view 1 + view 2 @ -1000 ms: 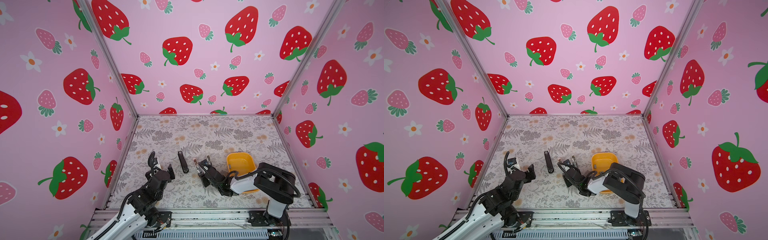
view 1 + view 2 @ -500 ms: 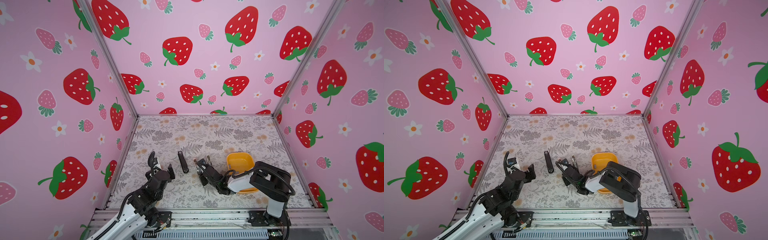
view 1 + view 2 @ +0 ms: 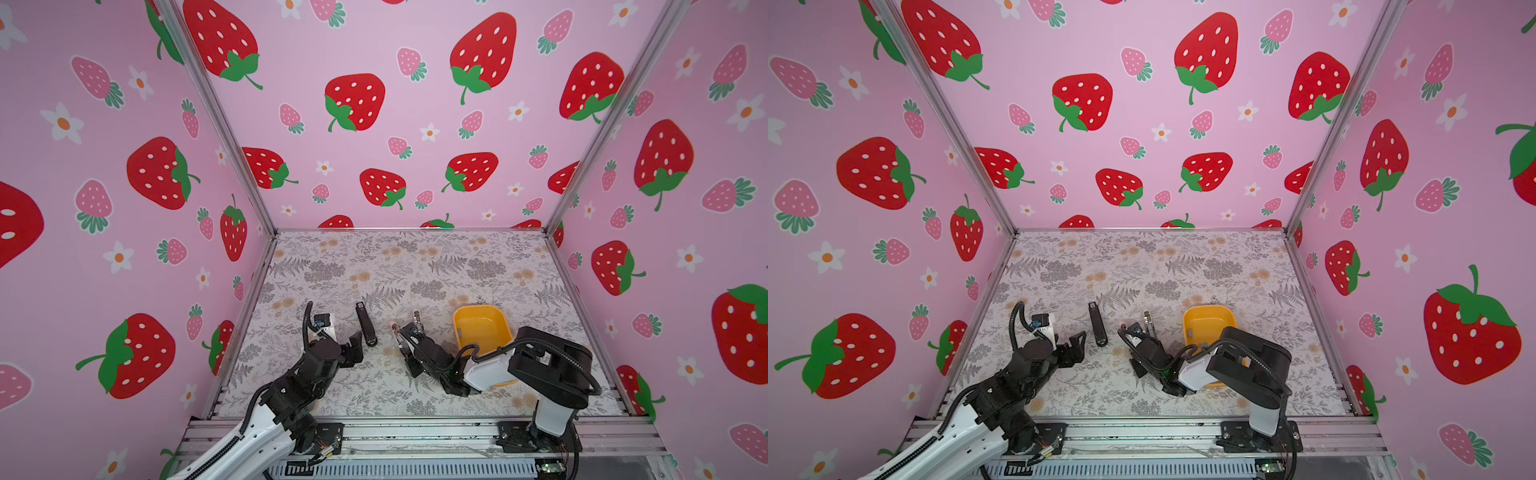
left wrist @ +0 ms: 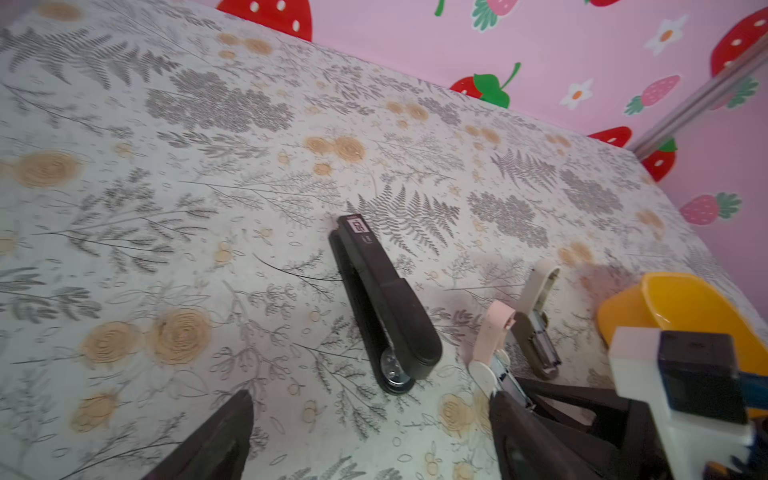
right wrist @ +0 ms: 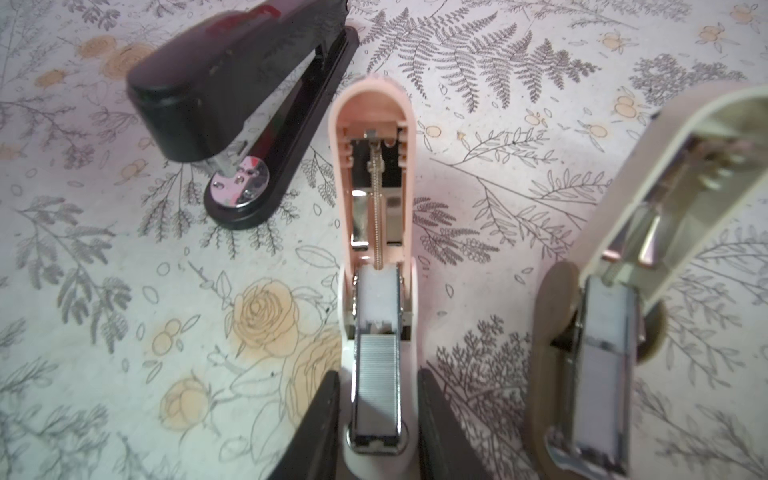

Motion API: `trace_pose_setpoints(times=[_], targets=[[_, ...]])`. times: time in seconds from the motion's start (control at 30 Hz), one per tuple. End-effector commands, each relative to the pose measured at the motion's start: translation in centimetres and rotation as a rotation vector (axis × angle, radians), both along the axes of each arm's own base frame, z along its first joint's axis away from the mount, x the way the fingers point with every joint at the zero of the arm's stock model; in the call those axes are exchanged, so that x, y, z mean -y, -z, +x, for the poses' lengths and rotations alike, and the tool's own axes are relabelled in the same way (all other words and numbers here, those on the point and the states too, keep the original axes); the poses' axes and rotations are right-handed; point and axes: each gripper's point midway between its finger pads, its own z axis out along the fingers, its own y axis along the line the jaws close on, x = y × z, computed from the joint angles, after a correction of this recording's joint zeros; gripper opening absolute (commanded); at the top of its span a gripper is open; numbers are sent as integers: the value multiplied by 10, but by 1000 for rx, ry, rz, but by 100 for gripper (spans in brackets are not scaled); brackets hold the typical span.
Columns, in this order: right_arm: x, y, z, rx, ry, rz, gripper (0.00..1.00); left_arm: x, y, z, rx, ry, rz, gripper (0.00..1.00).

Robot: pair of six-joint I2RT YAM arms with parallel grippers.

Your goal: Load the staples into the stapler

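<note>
Low centre of both top views, on floral worktop (image 3: 415,266): pink stapler (image 5: 374,124) lay lid-open, strip of staples (image 5: 376,365) seated in its tray. Right fingers (image 5: 320,428) pressed against both sides of pink stapler's base, closed on it. Left of it, black stapler (image 3: 366,330) lay shut; right of it, beige stapler (image 5: 602,353) lay open, then yellow bin (image 3: 482,322). Left fingers (image 4: 216,440) spread wide, empty, near black stapler's front end, apart from it.
</note>
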Motion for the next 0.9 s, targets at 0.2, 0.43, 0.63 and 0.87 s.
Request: trace_pose_setpoints(times=[0.2,0.43,0.63,0.87], targets=[[21,21,-33,-33,-79,-37,18,85,-14,-14,-25,285,-238,81],[24,25,-36,-38,-83,-15,17,97,3,-10,-67,279,-244,65],[22,25,-41,-38,-101,0,17,98,6,-3,-52,262,-228,55],[18,21,-48,-34,-137,26,17,100,9,6,-51,240,-187,51]])
